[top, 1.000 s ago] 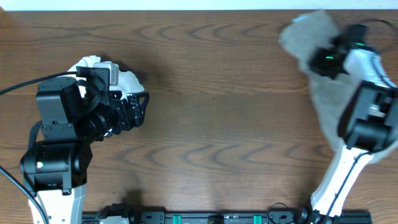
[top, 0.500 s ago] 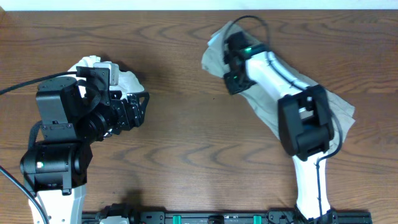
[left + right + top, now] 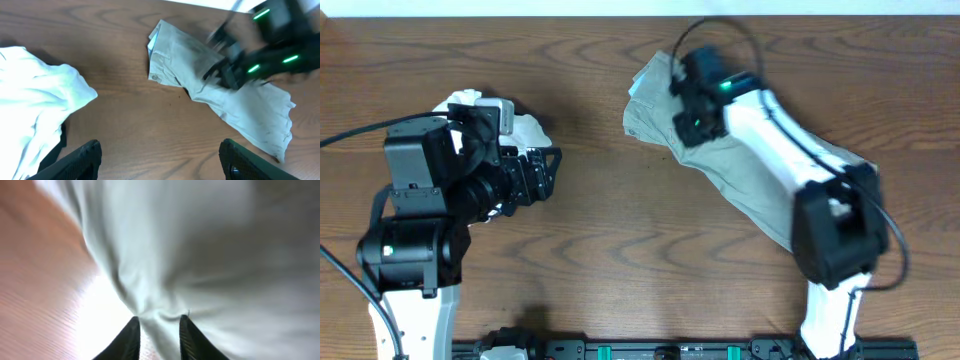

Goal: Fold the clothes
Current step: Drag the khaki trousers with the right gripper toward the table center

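Note:
The khaki trousers (image 3: 740,180) lie stretched across the table from the upper middle down to the right; their waistband end (image 3: 645,100) points left. They also show in the left wrist view (image 3: 200,70). My right gripper (image 3: 688,122) is over the waistband end and closing on a fold of the trousers (image 3: 200,240); the cloth is not yet pinched between its fingers (image 3: 159,332). My left gripper (image 3: 548,172) is open and empty at the left, well apart from the trousers; its fingers (image 3: 160,157) frame bare wood.
A white garment (image 3: 525,128) lies crumpled at the left beside my left gripper, also in the left wrist view (image 3: 35,105), with a bit of black cloth (image 3: 55,150) under its edge. The table's far edge runs along the top.
My right gripper has dragged the trousers from the far right corner leftward to the upper middle, and the cloth has stretched out behind it. The left arm has barely moved.

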Tool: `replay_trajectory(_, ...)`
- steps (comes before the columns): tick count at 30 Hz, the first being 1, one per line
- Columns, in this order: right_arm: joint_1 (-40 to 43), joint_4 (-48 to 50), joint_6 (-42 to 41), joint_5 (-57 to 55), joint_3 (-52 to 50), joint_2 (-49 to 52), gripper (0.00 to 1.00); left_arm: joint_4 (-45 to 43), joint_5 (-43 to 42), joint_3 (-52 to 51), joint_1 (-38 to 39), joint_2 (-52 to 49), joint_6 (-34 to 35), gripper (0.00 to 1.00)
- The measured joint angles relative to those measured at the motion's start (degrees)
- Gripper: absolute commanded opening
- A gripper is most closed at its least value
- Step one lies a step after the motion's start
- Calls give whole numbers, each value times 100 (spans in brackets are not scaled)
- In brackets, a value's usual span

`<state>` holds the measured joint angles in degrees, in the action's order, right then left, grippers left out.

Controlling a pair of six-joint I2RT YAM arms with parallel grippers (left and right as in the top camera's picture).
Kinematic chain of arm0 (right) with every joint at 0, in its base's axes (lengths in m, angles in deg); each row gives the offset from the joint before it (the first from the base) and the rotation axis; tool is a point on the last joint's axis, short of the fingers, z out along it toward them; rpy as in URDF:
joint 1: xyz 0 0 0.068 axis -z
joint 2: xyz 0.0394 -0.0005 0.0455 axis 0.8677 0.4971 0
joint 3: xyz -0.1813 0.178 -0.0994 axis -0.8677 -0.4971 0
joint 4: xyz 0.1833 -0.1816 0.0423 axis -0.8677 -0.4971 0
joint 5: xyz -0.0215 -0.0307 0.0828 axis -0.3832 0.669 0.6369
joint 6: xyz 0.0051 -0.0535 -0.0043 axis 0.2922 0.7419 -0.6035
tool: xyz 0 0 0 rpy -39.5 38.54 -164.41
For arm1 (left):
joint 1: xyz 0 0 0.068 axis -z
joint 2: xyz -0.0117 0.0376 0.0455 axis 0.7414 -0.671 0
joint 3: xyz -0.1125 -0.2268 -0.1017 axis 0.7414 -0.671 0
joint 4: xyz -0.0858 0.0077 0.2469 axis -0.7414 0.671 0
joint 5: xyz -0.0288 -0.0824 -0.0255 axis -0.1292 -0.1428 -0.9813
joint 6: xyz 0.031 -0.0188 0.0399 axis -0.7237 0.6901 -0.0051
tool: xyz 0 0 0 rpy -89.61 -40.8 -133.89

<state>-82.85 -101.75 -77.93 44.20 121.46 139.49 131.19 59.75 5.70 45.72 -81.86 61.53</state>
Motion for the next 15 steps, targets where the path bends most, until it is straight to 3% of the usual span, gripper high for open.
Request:
replay_trajectory(4,391,444,-573,122,103,-118,15,0,0,0,0,-68,0,77)
replay_trajectory(9,452,1235,-1115,739,107,739,2,11,0,0,0,-72,0,78)
replay_trajectory(15,289,1362,-1432,1663,190,1423,1,20,-2,2,0,-72,0,78)
